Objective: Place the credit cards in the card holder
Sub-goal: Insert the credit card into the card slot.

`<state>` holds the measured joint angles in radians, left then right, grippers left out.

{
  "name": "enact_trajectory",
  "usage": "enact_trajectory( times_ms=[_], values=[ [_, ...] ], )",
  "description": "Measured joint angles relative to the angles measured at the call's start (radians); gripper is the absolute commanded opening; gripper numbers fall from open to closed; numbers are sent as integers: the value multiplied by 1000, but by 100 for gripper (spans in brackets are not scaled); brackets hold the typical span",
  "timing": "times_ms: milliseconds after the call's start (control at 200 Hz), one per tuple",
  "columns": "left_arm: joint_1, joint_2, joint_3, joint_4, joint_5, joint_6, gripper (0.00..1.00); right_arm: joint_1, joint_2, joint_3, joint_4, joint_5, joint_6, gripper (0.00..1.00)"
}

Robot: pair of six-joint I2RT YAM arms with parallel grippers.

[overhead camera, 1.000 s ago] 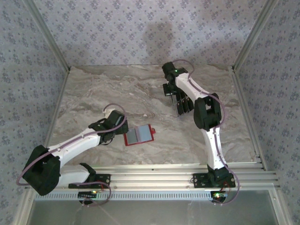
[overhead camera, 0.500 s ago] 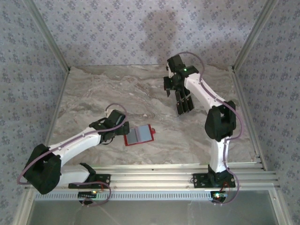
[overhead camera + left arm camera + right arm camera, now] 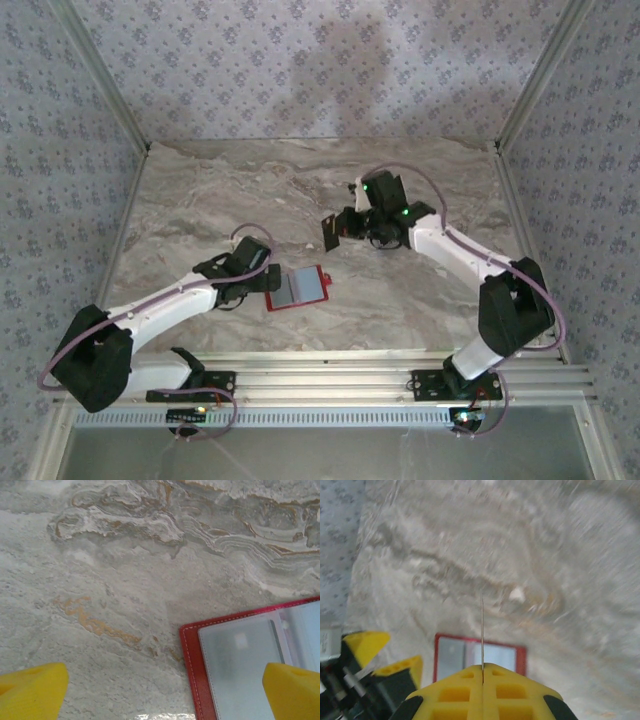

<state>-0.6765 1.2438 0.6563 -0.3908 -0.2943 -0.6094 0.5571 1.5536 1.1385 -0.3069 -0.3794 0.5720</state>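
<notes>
The red card holder [image 3: 298, 288] lies open and flat on the marble table, its greyish clear pockets facing up [image 3: 240, 665]. My left gripper [image 3: 266, 278] stands open at the holder's left edge, one yellow finger [image 3: 30, 692] over bare table and the other over a pocket. My right gripper [image 3: 345, 228] is shut on a thin black credit card [image 3: 330, 232], up and to the right of the holder and apart from it. In the right wrist view the credit card [image 3: 482, 630] sticks out edge-on from my right gripper [image 3: 483, 669], with the card holder [image 3: 500, 656] behind it.
Patterned walls close the table [image 3: 200, 200] in at the back and both sides. Metal rails [image 3: 340, 375] run along the near edge by the arm bases. The left arm's yellow fingers [image 3: 367, 645] show at the lower left of the right wrist view.
The right arm has swung down and left from the back of the table toward the card holder, carrying the card. The left arm has shifted slightly toward the holder, which has not moved.
</notes>
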Motion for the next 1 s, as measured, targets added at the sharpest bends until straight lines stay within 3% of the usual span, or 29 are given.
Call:
enact_trajectory(
  times_ms=[325,999],
  values=[
    [-35,46,-57,31,3,-2,100,146,-50,-257,272,-30,151,0],
    [-103,83,-80,11,-92,-153,99,192,126,-364,620,-50,244,0]
  ],
)
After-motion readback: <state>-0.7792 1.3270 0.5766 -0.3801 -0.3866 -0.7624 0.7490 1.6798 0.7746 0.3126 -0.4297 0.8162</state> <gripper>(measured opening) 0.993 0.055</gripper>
